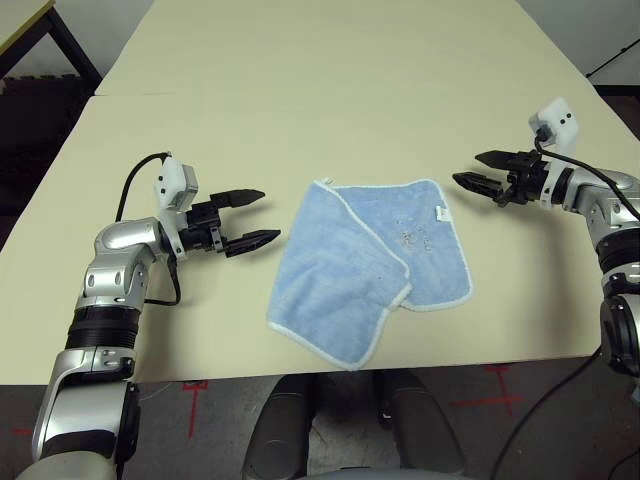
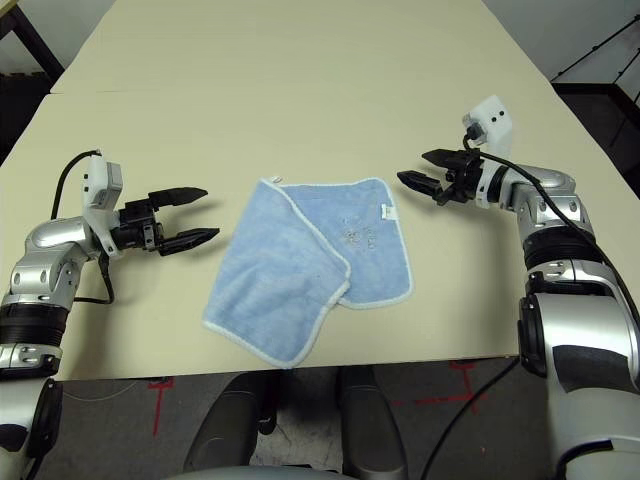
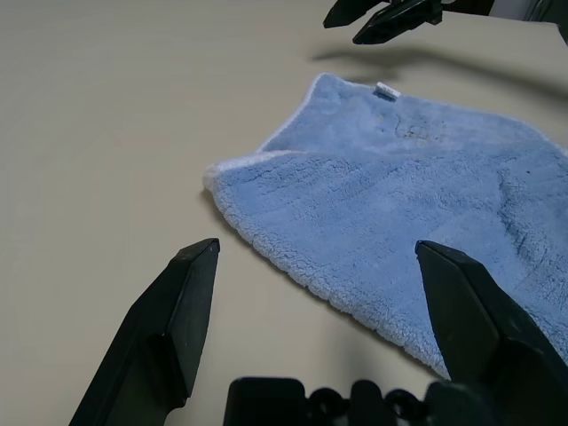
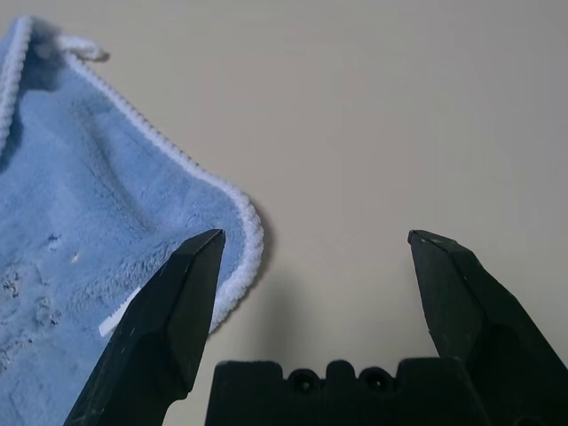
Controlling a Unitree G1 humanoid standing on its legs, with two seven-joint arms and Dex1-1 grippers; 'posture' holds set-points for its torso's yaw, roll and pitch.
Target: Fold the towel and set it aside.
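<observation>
Blue towel (image 1: 365, 268) (white tag (image 1: 441, 213), unreadable)

Your two head views look forward and down on the table (image 1: 300, 80) from above, both covering the towel (image 1: 370, 270) at centre from nearly the same angle. Your left wrist view looks low across the towel (image 3: 417, 204) from beside it. Your right wrist view sits close over the towel's tagged corner (image 4: 240, 231).
</observation>
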